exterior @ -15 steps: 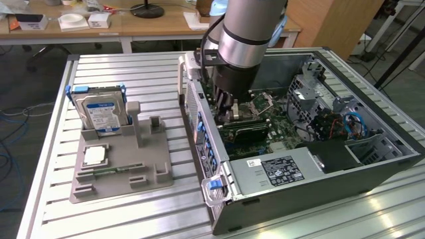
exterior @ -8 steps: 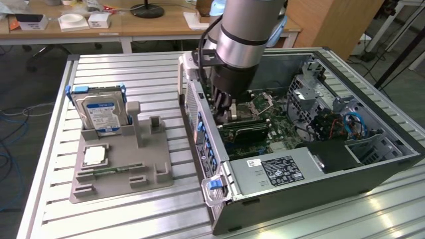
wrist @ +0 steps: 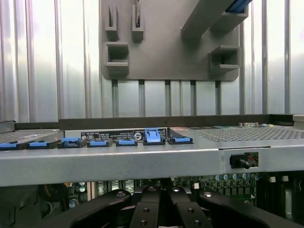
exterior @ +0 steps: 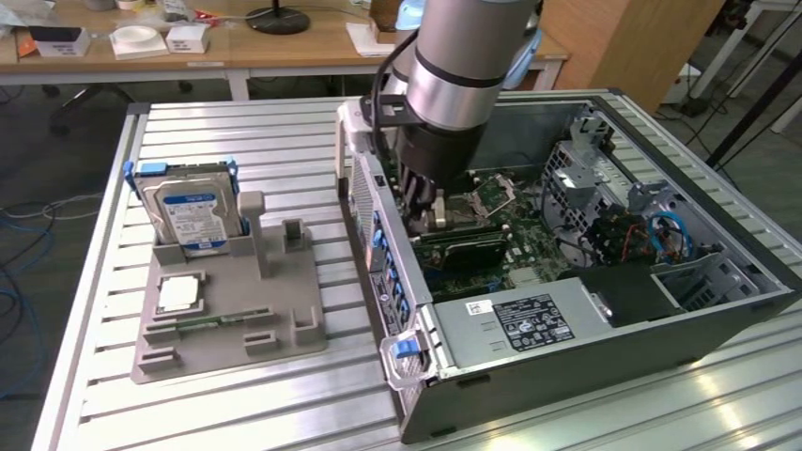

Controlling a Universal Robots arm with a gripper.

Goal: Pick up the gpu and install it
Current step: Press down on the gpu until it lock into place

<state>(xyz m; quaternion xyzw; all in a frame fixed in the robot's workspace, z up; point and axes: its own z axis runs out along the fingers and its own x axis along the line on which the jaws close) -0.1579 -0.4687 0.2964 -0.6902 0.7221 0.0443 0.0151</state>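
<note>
Install step under way, judging by pose. Tool clenched, down inside open computer case over motherboard. Gpu lies flat just below tool; grip on it unclear. Next: firm seating.

Open computer case on table, toward exterior view's right. Fixture tray on table at exterior view's left of case. In tray: hard drive upright at far end, memory stick flat near front. Gripper inside case, above motherboard.
</note>
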